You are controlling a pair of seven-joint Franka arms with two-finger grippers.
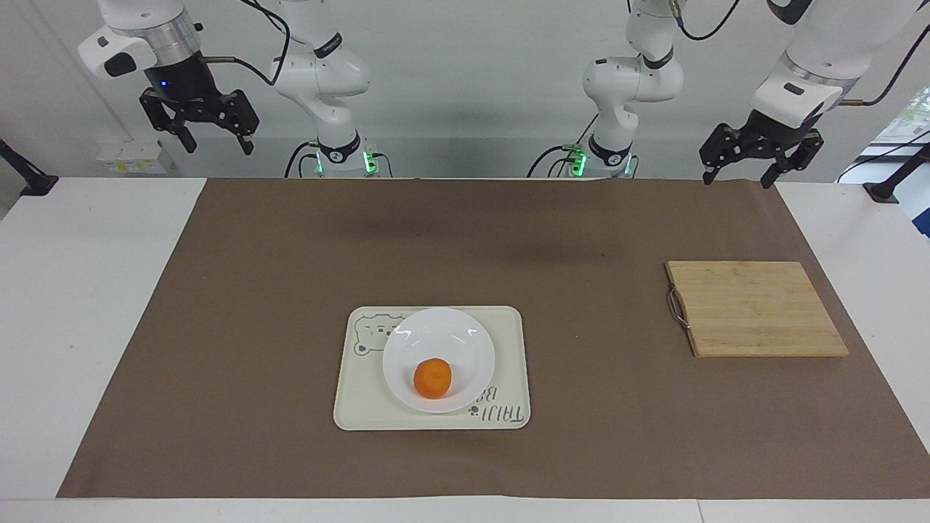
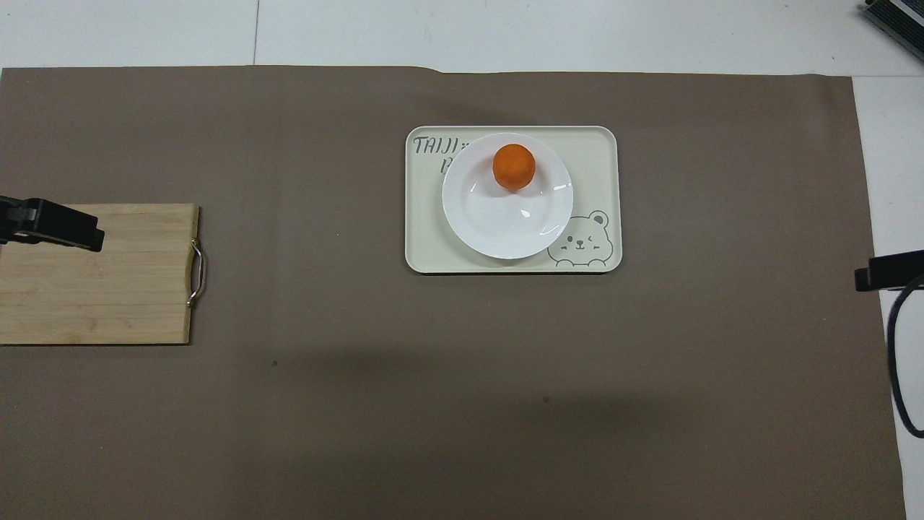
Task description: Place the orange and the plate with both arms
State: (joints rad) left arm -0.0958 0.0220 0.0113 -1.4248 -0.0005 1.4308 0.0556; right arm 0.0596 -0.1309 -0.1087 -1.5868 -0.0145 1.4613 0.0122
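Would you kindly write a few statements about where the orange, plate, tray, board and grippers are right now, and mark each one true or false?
1. The orange lies on the plate. True.
2. The plate sits on the wooden board. False: it sits on the tray with the bear print; the board is bare, toward the left arm's end of the table.
3. The left gripper holds the orange. False: it is open, empty and raised in the air.
4. The right gripper is open and holds nothing. True.
5. The orange rests on the part of the plate farther from the robots. True.
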